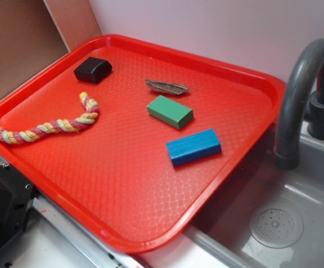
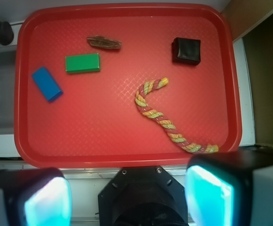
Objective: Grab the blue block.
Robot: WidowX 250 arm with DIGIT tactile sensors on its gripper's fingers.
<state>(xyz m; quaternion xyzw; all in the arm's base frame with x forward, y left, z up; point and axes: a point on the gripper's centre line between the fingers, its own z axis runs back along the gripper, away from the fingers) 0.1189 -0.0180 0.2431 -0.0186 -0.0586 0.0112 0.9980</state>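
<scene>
1. While my gripper hangs high above the near edge of the tray, the blue block lies flat on the red tray, untouched, toward the side nearest the sink.
2. Just beside it, a little further in, sits the green block; the two are near but apart, each turned at its own angle.
3. Beyond the green block lies a small brown scrap that looks like bark or wood, though I cannot tell what it is.
4. Across the tray, a braided rope of pink, yellow and green curls in a hook shape, well apart from the blocks.
5. In the far corner rests a small black box.
6. Past the tray's edge stand the grey sink and its curved faucet.
7. In my wrist view the fingers stand wide apart at the bottom of the frame, with nothing held between them.
</scene>
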